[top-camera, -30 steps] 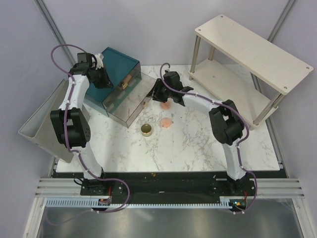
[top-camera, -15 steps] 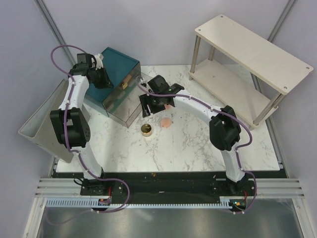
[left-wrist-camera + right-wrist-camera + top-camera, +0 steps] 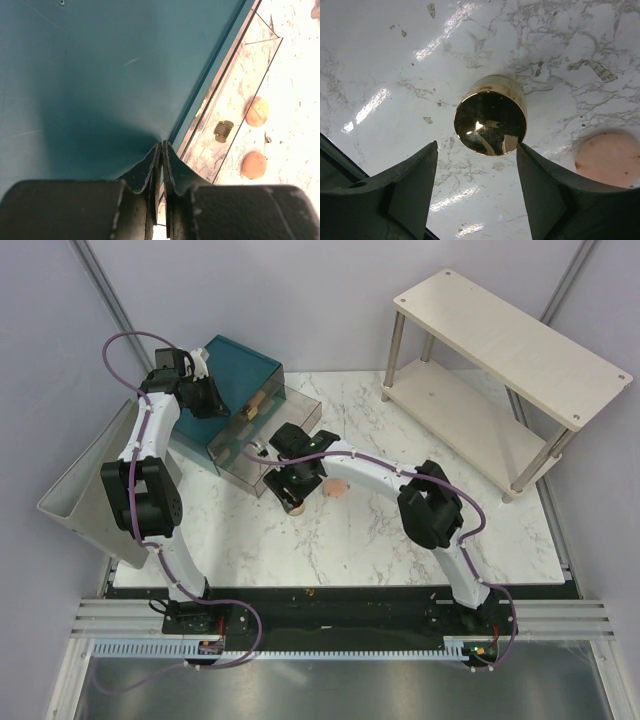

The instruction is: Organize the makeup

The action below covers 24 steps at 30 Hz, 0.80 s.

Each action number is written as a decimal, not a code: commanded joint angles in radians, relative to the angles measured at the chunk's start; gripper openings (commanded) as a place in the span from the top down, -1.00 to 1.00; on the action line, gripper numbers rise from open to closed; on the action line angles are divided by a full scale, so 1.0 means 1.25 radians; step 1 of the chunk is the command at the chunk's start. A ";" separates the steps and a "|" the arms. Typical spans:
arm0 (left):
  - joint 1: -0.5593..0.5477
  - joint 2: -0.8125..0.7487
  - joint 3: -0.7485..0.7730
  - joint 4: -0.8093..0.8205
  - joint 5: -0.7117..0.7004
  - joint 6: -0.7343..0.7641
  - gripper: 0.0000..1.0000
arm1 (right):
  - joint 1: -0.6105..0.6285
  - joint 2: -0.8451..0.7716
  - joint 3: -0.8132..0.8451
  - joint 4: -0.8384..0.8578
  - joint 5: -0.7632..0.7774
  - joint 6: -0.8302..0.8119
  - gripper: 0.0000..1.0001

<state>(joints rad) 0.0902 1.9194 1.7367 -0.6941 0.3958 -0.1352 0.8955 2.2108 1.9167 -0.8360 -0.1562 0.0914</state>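
1. Leftward and toward the near edge, the right gripper (image 3: 476,147) has been swung over the last second, and it is now poised above the gold tin (image 3: 490,116)
2. From this shift it is judged that the tin has been chosen as the next item to be stowed, probably in the clear drawer (image 3: 262,452) pulled out of the teal box (image 3: 243,365)
3. The tin is seen upright on the marble table (image 3: 400,530), framed between the spread fingers but not yet touched; a peach-pink disc (image 3: 607,157) lies just beside it
4. The left gripper (image 3: 162,150) is held closed on nothing, close over the teal box's top
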 commanded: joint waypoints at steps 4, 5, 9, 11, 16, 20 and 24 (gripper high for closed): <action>-0.015 0.057 -0.069 -0.161 -0.025 0.026 0.72 | 0.020 0.044 0.029 -0.009 0.037 -0.041 -0.43; -0.014 0.057 -0.069 -0.161 -0.025 0.026 0.72 | 0.020 0.046 0.028 -0.007 0.039 -0.044 -0.44; -0.016 0.056 -0.069 -0.161 -0.022 0.027 0.72 | 0.021 0.061 0.025 0.004 0.065 -0.042 -0.44; -0.015 0.056 -0.069 -0.161 -0.021 0.028 0.72 | 0.024 0.067 0.024 0.011 0.073 -0.042 -0.45; -0.015 0.055 -0.069 -0.160 -0.021 0.031 0.72 | 0.025 0.083 0.026 0.034 0.084 -0.033 -0.48; -0.014 0.054 -0.071 -0.163 -0.021 0.032 0.72 | 0.022 0.087 0.025 0.056 0.088 -0.029 -0.49; -0.016 0.052 -0.071 -0.161 -0.017 0.032 0.72 | 0.024 0.089 0.025 0.074 0.093 -0.020 -0.49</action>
<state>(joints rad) 0.0902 1.9141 1.7264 -0.6815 0.3962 -0.1352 0.9203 2.3203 1.9327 -0.7895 -0.0620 0.0566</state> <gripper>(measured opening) 0.136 0.742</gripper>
